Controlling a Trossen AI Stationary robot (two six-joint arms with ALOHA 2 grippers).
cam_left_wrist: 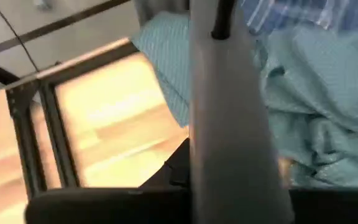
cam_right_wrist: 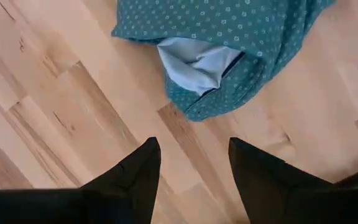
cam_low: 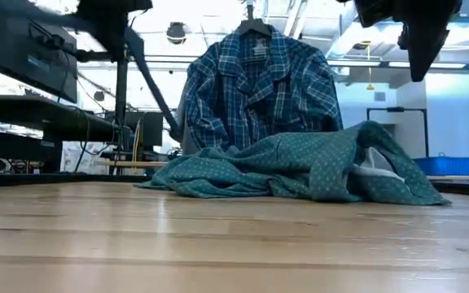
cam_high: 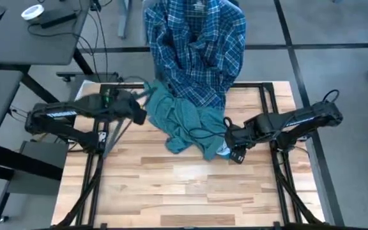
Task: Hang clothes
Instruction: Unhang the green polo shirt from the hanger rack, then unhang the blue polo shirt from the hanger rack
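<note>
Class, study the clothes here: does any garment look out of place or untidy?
Yes. The green shirt lies crumpled in a heap on the table, pale inner lining turned out, while the plaid shirt hangs neatly on a hanger behind it.

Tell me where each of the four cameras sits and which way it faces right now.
High view: overhead, straight down on the table, both arms, green shirt and hung plaid shirt.
Low view: table height, level across at the green shirt, plaid shirt behind; arms above.
Left wrist view: down at green shirt; a grey bar blocks the middle.
Right wrist view: down past the right gripper, jaws open, above wood near the green shirt.
Shared: all four show the green shirt.
</note>
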